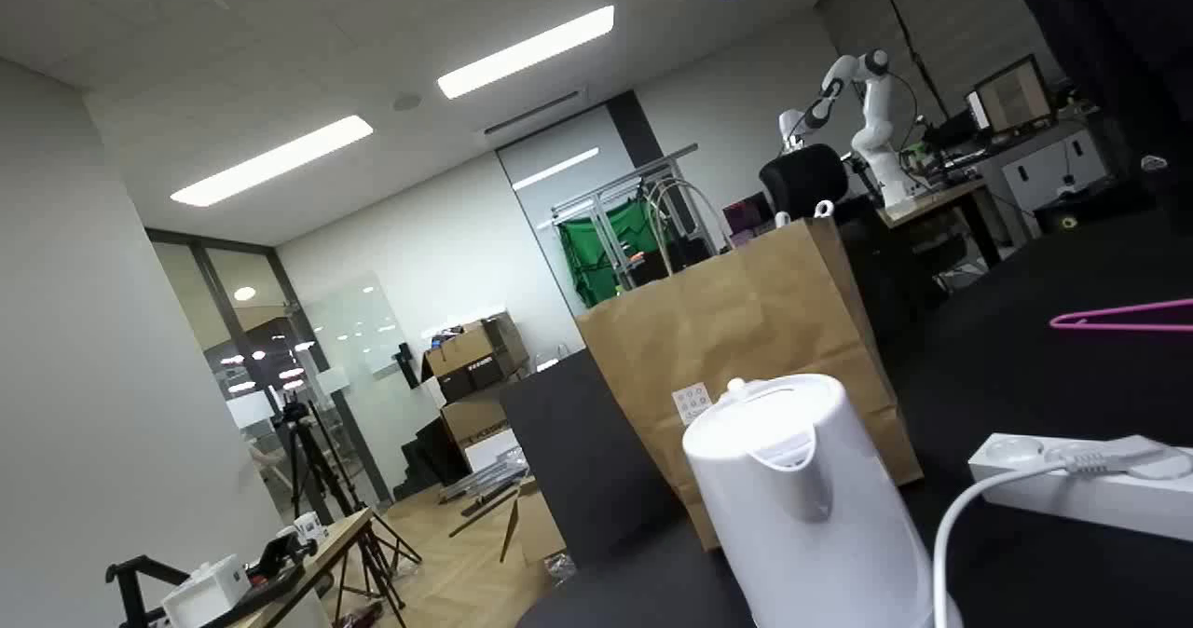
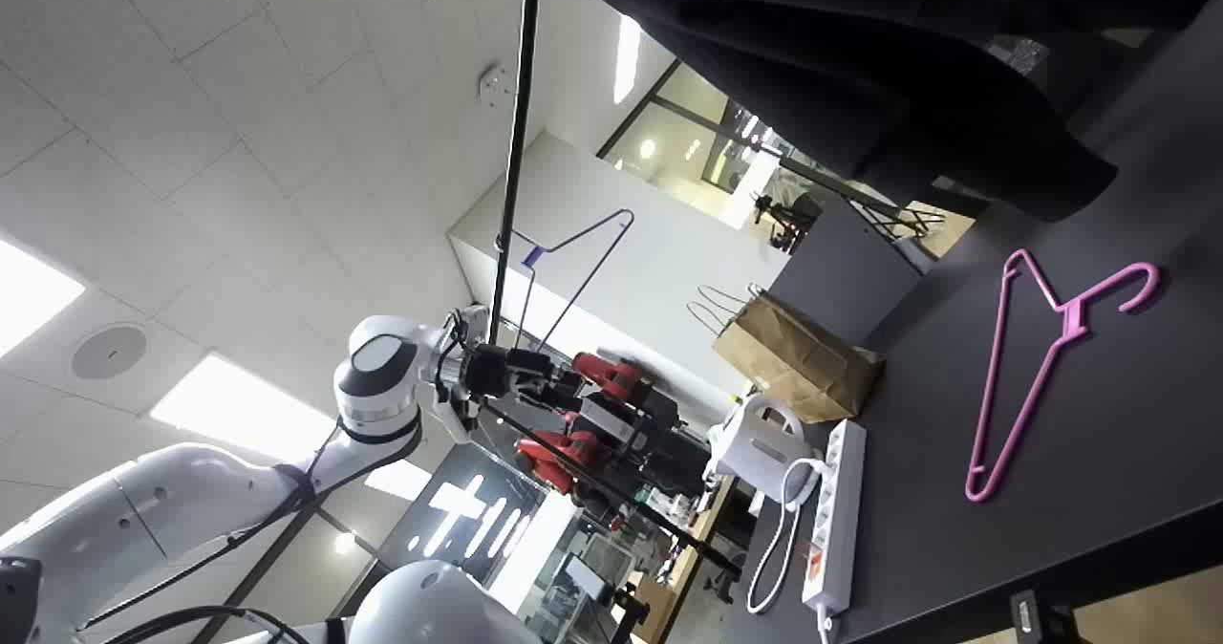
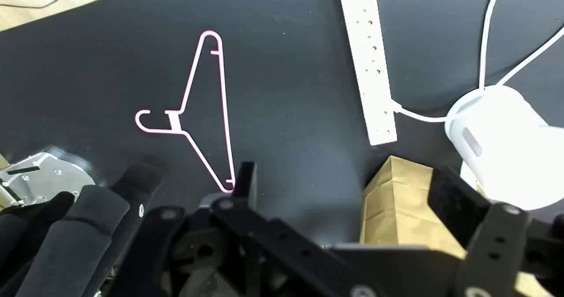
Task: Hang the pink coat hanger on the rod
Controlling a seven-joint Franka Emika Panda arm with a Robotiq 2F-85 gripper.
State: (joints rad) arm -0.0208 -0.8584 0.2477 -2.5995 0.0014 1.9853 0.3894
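Note:
The pink coat hanger (image 3: pixel 175 122) lies flat on the dark table, and it also shows in both exterior views (image 2: pixel 1075 319) (image 1: pixel 1118 327). The black rod (image 2: pixel 516 128) runs high above the table in an exterior view. My gripper (image 3: pixel 352 195) is open and empty, with its fingers wide apart. In the wrist view one finger overlaps the picture of the pink hanger's lower end, but the gripper is well above the table. In an exterior view the gripper (image 2: pixel 564 386) is up near the rod, far from the pink hanger.
A purple hanger (image 2: pixel 533 257) hangs on the rod near the gripper. Dark clothing (image 2: pixel 860 80) hangs over the table. A brown paper bag (image 3: pixel 396 200), a white kettle (image 3: pixel 502 156) and a white power strip (image 3: pixel 370 63) with cables stand on the table.

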